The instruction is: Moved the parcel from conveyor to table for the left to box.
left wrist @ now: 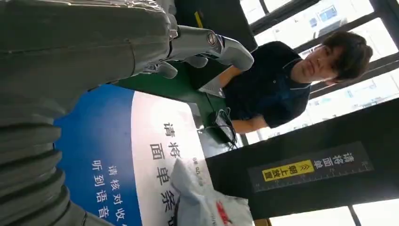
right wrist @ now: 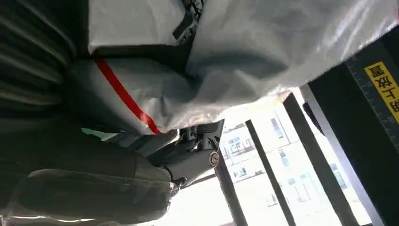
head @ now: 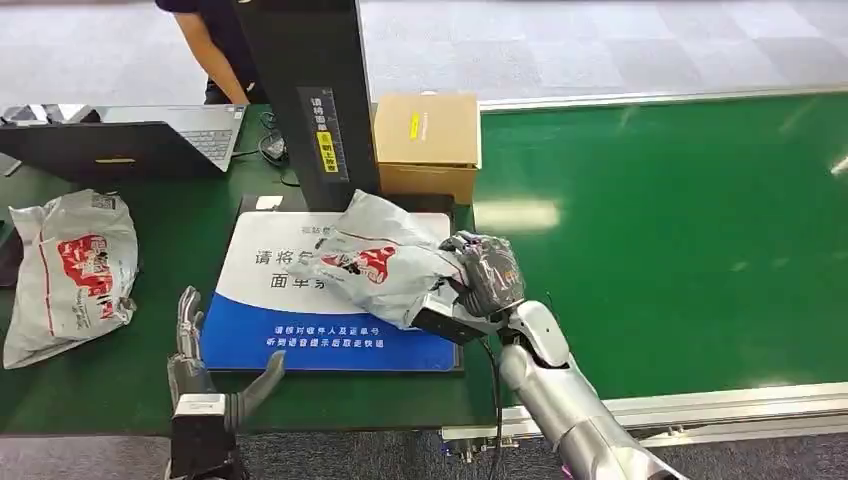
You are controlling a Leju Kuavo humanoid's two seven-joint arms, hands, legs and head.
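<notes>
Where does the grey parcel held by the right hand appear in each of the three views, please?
Head view: grey parcel at centre, over the blue-and-white mat, gripped by the right hand.
Left wrist view: its crumpled end at the bottom edge.
Right wrist view: it spans the upper picture.
Shared landmark: the black post with the yellow label.

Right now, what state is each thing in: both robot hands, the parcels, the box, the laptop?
Right robot hand: grips the parcel, held over the mat.
Left robot hand: holds nothing, fingers spread, at the mat's near left corner.
Parcel: grey bag, crumpled, in the right robot hand.
Second parcel: lying flat on the table, untouched.
Cardboard box: flaps closed.
Laptop: lid open.
Blue-and-white mat: flat on the table.
</notes>
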